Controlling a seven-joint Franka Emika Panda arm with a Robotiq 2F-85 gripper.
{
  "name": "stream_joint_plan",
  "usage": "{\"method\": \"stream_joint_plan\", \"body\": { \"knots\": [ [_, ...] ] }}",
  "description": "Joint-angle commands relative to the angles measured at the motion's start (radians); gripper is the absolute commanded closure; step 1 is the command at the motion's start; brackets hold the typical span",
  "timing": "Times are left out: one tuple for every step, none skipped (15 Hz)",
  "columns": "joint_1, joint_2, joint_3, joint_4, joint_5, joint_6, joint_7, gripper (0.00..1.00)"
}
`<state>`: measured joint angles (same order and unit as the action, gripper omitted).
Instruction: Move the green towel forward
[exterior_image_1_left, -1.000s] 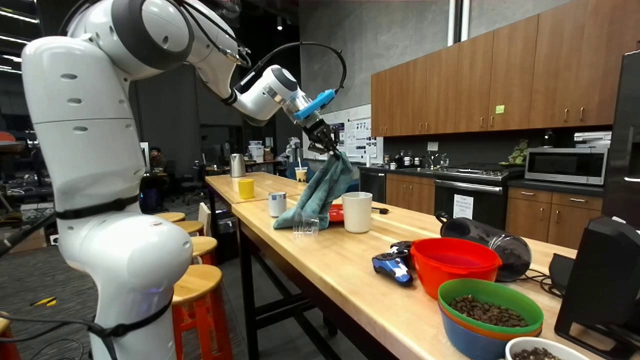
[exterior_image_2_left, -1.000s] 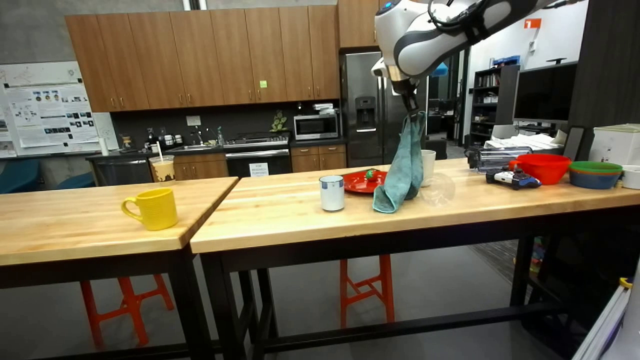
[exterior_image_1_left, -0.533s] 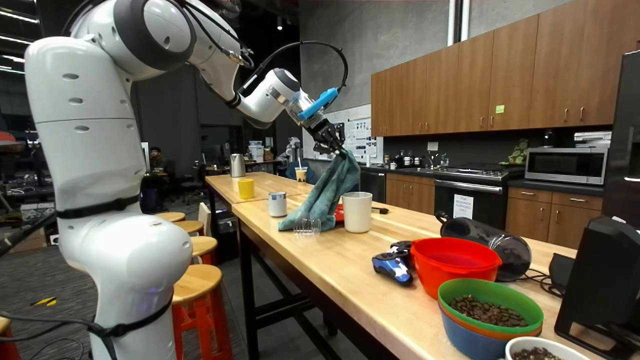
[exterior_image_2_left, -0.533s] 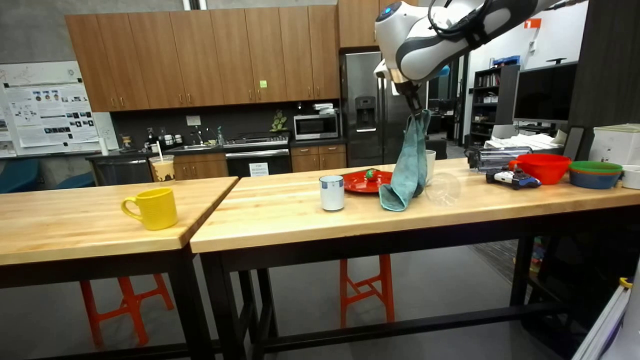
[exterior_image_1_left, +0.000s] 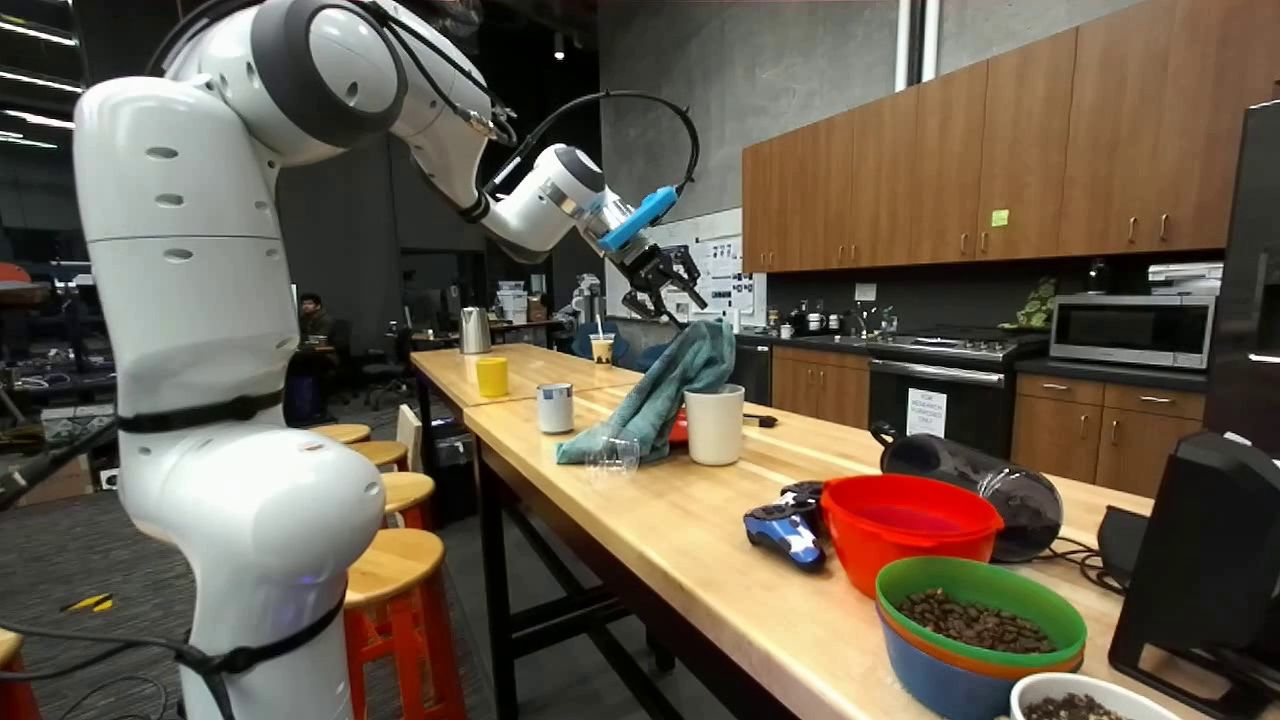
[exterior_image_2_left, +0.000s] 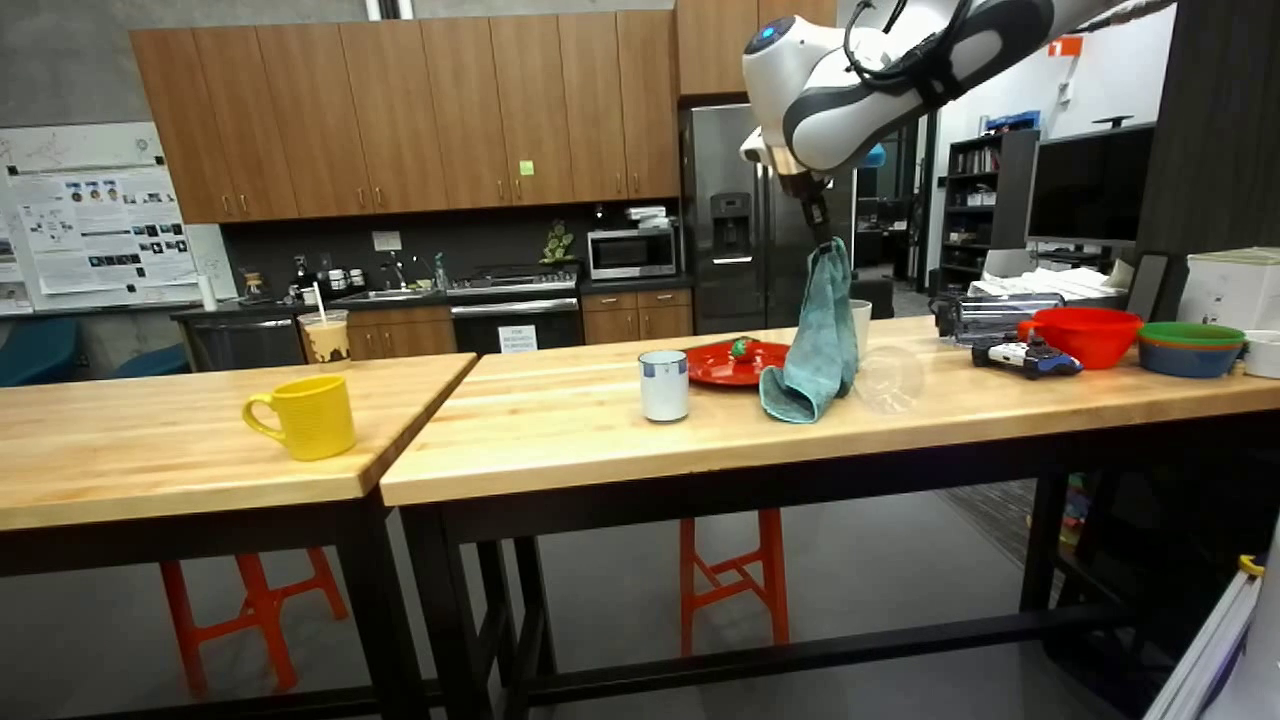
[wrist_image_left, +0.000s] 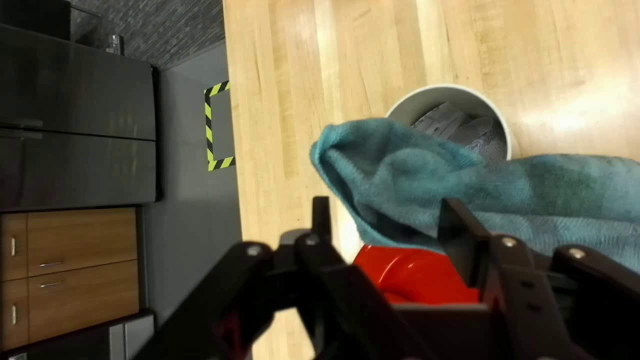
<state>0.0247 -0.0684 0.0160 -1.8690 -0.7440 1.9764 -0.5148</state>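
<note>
The green towel (exterior_image_1_left: 672, 390) looks teal and stands in a slumped, upright fold on the wooden table, its lower end spread on the wood. Its upper part leans over the rim of a white cup (wrist_image_left: 452, 95), covering part of that cup's mouth in the wrist view. Just above the towel's top is my gripper (exterior_image_1_left: 693, 314), with its fingers spread apart. Seen from the wrist, the towel (wrist_image_left: 425, 185) lies beyond and below the gripper (wrist_image_left: 385, 207), and nothing is pinched between the fingertips. One finger overlaps the cloth's edge in that view; contact cannot be told.
Behind the towel lies a red plate (exterior_image_2_left: 725, 368). A clear plastic cup (exterior_image_1_left: 612, 455) is close to the towel's lower end, and a white mug (exterior_image_2_left: 664, 385) stands farther along. A game controller (exterior_image_1_left: 785, 530) and a red bowl (exterior_image_1_left: 905, 530) occupy the table's other end.
The gripper was shut on the towel's top and has opened. The towel's top has dropped and sagged over the white cup. The arm has reached a little farther out and lower.
</note>
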Motion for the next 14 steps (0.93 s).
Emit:
{"method": "stream_joint_plan", "body": {
  "knots": [
    [0.000, 0.026, 0.000, 0.085, 0.043, 0.054, 0.065, 0.11],
    [0.001, 0.031, 0.001, 0.109, 0.058, 0.076, 0.079, 0.04],
    [0.002, 0.036, 0.003, 0.130, 0.078, 0.094, 0.097, 0.01],
    [0.004, 0.040, 0.005, 0.151, 0.102, 0.109, 0.113, 0.00],
    [0.005, 0.045, 0.006, 0.166, 0.128, 0.124, 0.120, 0.00],
    [0.006, 0.049, 0.007, 0.179, 0.149, 0.139, 0.126, 0.00],
    [0.006, 0.050, 0.007, 0.181, 0.167, 0.149, 0.120, 0.00],
    [0.006, 0.033, 0.009, 0.154, 0.138, 0.128, 0.110, 0.00],
    [0.007, 0.036, 0.010, 0.163, 0.149, 0.135, 0.112, 0.00],
    [0.007, 0.039, 0.010, 0.167, 0.153, 0.138, 0.113, 0.00],
    [0.007, 0.042, 0.010, 0.168, 0.154, 0.139, 0.114, 0.00],
    [0.007, 0.044, 0.010, 0.169, 0.154, 0.140, 0.115, 0.00],
    [0.007, 0.044, 0.010, 0.169, 0.154, 0.141, 0.116, 0.00],
    [0.007, 0.045, 0.010, 0.169, 0.154, 0.141, 0.117, 0.00]
  ]
}}
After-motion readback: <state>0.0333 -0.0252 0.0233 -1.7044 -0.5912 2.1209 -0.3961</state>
